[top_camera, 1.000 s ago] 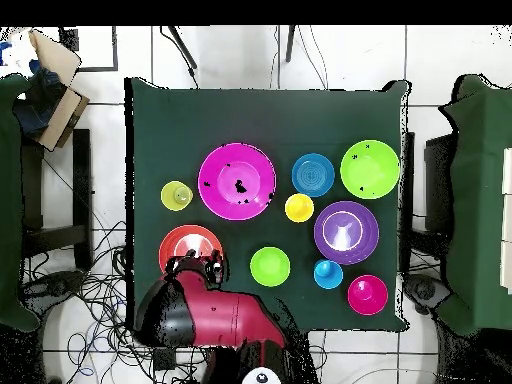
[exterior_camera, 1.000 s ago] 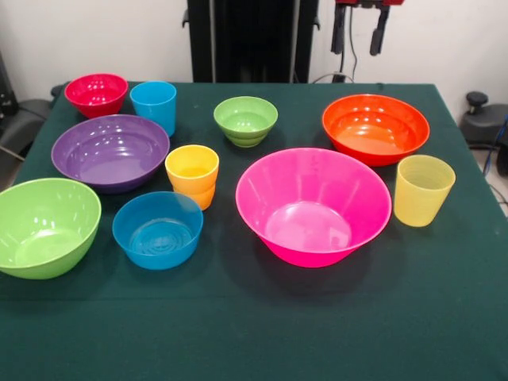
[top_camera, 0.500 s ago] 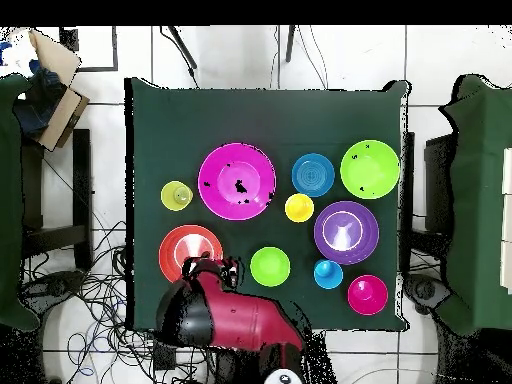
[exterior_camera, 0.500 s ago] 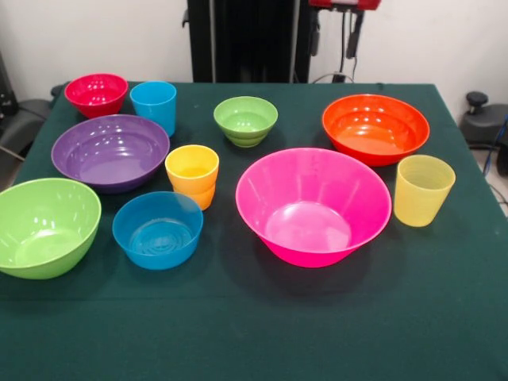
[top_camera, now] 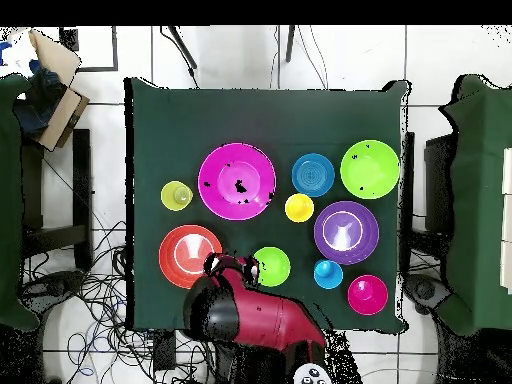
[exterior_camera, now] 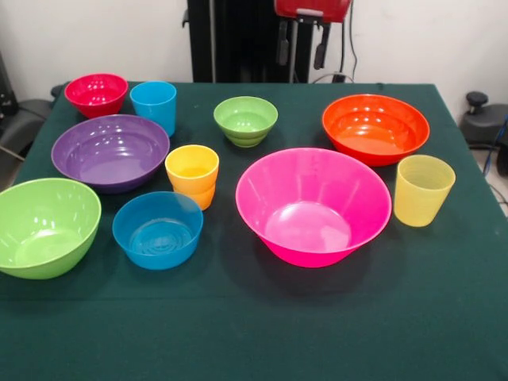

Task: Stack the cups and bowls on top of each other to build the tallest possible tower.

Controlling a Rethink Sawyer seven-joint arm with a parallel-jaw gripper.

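Observation:
All bowls and cups stand apart and upright on the green table (exterior_camera: 254, 333); nothing is stacked. Far row: small red bowl (exterior_camera: 96, 91), sky blue cup (exterior_camera: 154, 103), small green bowl (exterior_camera: 245, 119), orange bowl (exterior_camera: 375, 127). Nearer: purple bowl (exterior_camera: 110, 151), orange-yellow cup (exterior_camera: 192, 173), big pink bowl (exterior_camera: 313, 205), pale yellow ribbed cup (exterior_camera: 423, 189), lime green bowl (exterior_camera: 44, 226), mid blue bowl (exterior_camera: 157, 228). My gripper (exterior_camera: 301, 51) hangs open and empty above the far edge, between the small green and orange bowls. From overhead the gripper (top_camera: 232, 265) sits between the orange bowl (top_camera: 187, 255) and small green bowl (top_camera: 272, 266).
The dark green cloth reaches every table edge (top_camera: 265, 105). Green-covered tables (top_camera: 480, 200) flank the table on both sides. A cardboard box (top_camera: 45, 85) lies off one corner, and cables (top_camera: 90, 300) trail on the floor beside the base.
The gripper has swung sideways along the far edge, from over the orange bowl toward the small green bowl, and dropped a little into view. Bowls and cups have not moved.

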